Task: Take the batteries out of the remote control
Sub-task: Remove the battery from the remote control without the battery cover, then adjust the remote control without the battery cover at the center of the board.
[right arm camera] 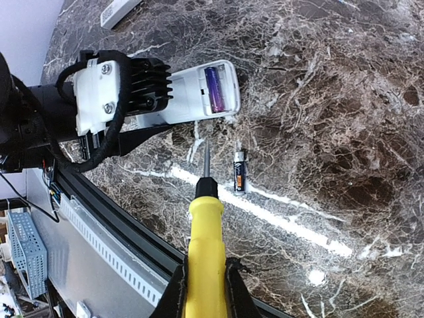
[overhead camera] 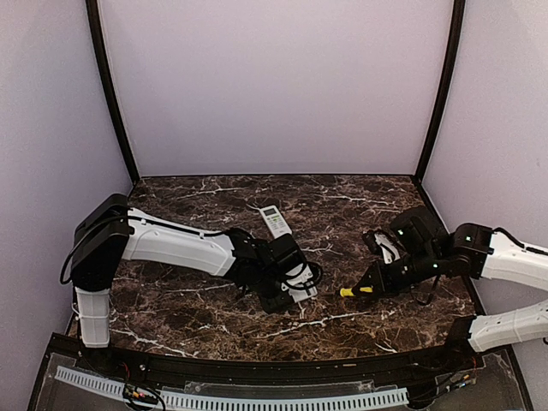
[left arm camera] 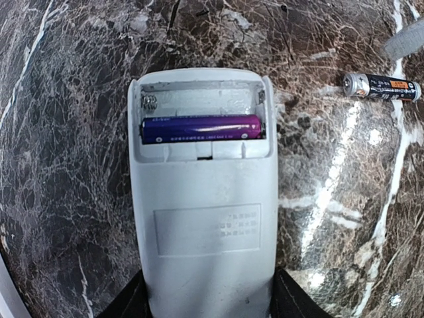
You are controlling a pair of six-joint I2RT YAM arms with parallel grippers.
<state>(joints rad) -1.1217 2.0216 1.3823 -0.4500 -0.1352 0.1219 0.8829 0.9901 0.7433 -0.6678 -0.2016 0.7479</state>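
1. Left jaws clamped on remote [left arm camera: 202, 218], back side up, cover off, on bench [left arm camera: 59, 199].
2. Purple battery [left arm camera: 201, 128] seated in compartment, long axis across remote's width; slot beside it empty; loose battery [left arm camera: 382, 87] on bench near remote.
3. Right jaws clamped on yellow screwdriver [right arm camera: 204, 245]; tip aimed at compartment, near, not touching; shaft roughly in line with purple battery's axis; right arm nearer, likely for prying.

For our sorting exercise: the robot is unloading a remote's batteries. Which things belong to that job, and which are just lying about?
Job: open remote, gripped; purple battery inside it; loose battery beside it; screwdriver, gripped.
Lying about: second remote at the back.
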